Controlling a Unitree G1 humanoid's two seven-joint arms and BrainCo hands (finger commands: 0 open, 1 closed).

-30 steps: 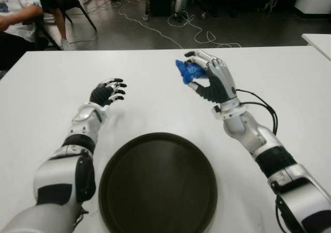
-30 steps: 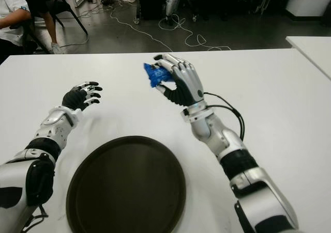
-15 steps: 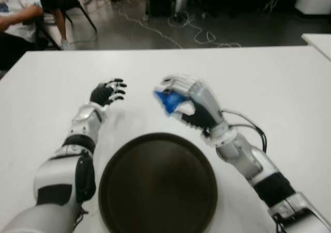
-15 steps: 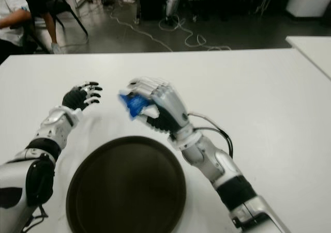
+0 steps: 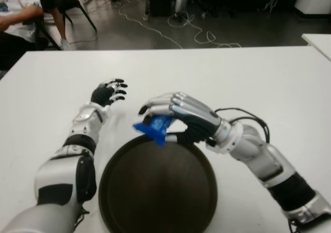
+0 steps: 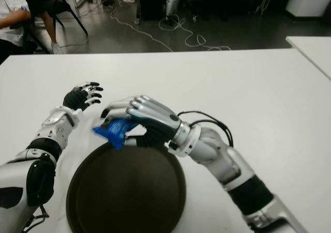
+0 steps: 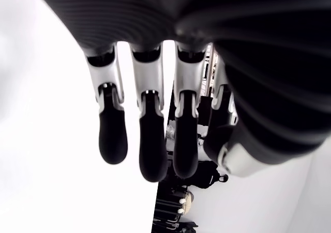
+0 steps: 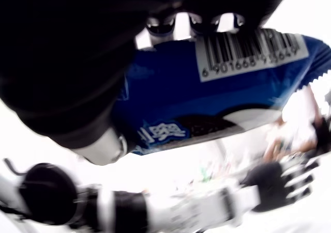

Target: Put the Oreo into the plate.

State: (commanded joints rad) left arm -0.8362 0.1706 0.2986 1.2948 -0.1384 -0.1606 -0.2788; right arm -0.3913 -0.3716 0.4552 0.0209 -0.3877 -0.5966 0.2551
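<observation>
1. Eye views: the right hand (image 5: 178, 120) has swung from the far side of the table down and toward the robot in the last second. It now sits at the far rim of the plate (image 5: 158, 212), fingers closed around the Oreo (image 5: 154, 129), a blue pack. The pack hangs just over the rim, not yet released. My read: transport is nearly done; what's left is a small move inward, then letting go.
2. Eye views: the left hand (image 5: 108, 92) hasn't moved, showing left of the right hand, beyond the plate.
3. Left wrist view: fingers (image 7: 150, 135) extended and relaxed, holding nothing.
4. Right wrist view: the blue wrapper with barcode fills the grip, so the hold is confirmed; the left hand shows farther off.
5. Surface: white table (image 5: 269, 78), bare apart from the plate.
6. Room: dark floor with loose cables (image 5: 196, 34); a seated person (image 5: 15, 16) at far left; a second white table (image 5: 318, 39) edge at right.
</observation>
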